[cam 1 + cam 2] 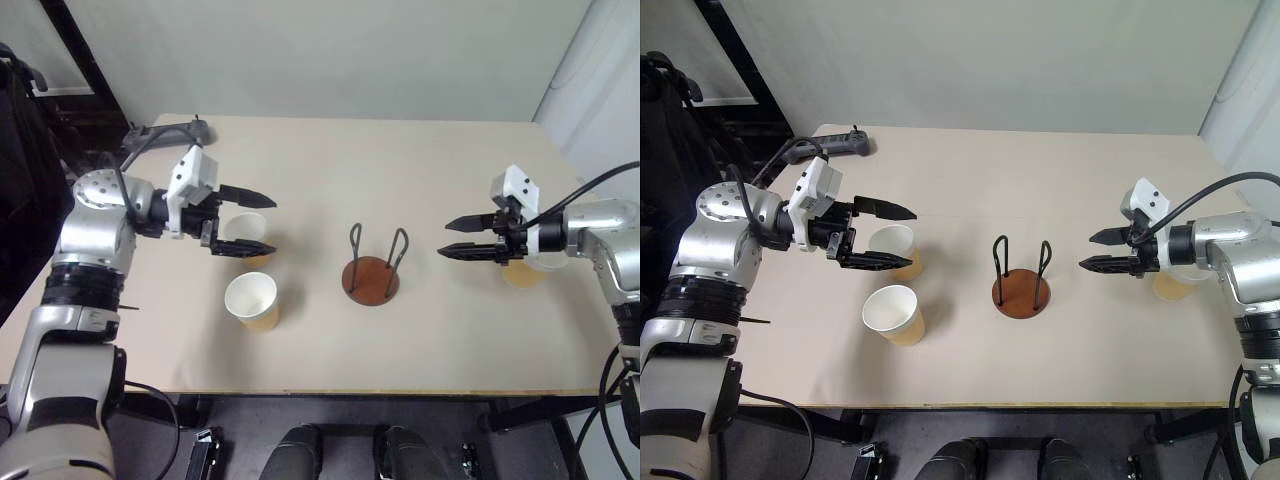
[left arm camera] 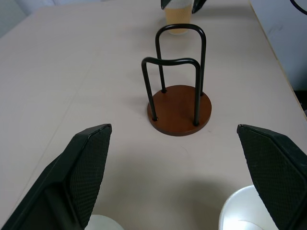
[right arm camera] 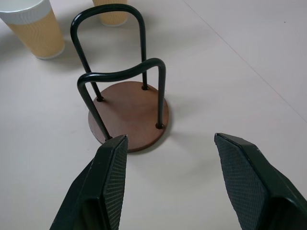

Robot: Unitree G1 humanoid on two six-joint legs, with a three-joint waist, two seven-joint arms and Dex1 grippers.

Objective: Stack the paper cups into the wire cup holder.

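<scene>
The wire cup holder (image 1: 371, 278) stands empty at the table's middle, its two dark loops upright on a brown disc. Left of it are two paper cups: one (image 1: 252, 300) near the front, another (image 1: 895, 243) just behind it. My left gripper (image 1: 268, 224) hovers open over that rear cup, pointing toward the holder (image 2: 180, 112) and gripping nothing. The third paper cup (image 1: 525, 272) stands at the right, partly hidden under my right wrist. My right gripper (image 1: 445, 239) is open and empty. It points at the holder (image 3: 129, 115) from the right, a short way off.
A dark grey handled tool (image 1: 175, 132) lies at the table's (image 1: 450, 160) far left corner. The front edge runs close below the near cup. A wall stands behind the table. A dark frame stands beyond the table's left side.
</scene>
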